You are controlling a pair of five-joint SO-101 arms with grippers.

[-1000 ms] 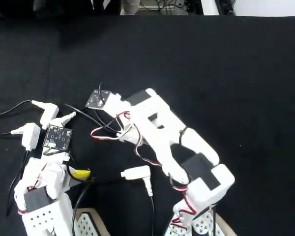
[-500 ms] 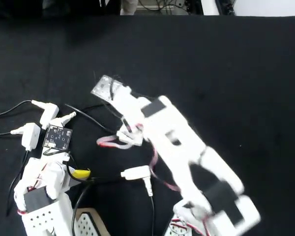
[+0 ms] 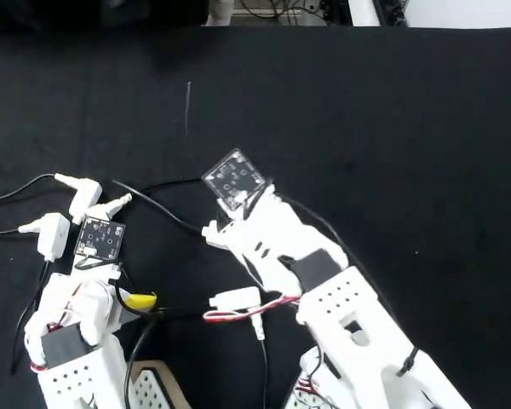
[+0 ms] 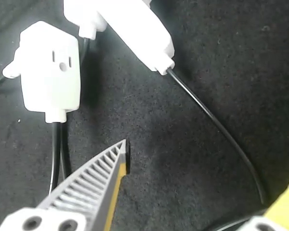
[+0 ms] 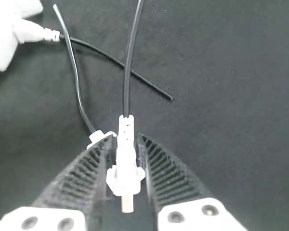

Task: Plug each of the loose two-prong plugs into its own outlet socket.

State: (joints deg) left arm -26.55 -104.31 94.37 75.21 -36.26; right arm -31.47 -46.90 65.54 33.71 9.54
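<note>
One white plug (image 4: pixel 130 29) (beside the socket (image 4: pixel 50 72)) runs off the picture's edge.

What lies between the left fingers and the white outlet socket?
Bare black cloth, in the left wrist view; black cords from the socket run alongside.

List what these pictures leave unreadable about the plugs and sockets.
Held plug: its prong end sits sunk between the fingers of the right gripper in the right wrist view; the arm covers it in the high view.
Cut-off connector: the left wrist view's top edge crops it, so plug or socket cannot be told.
Loose connector: too small in the high view to show prongs or slots.
</note>
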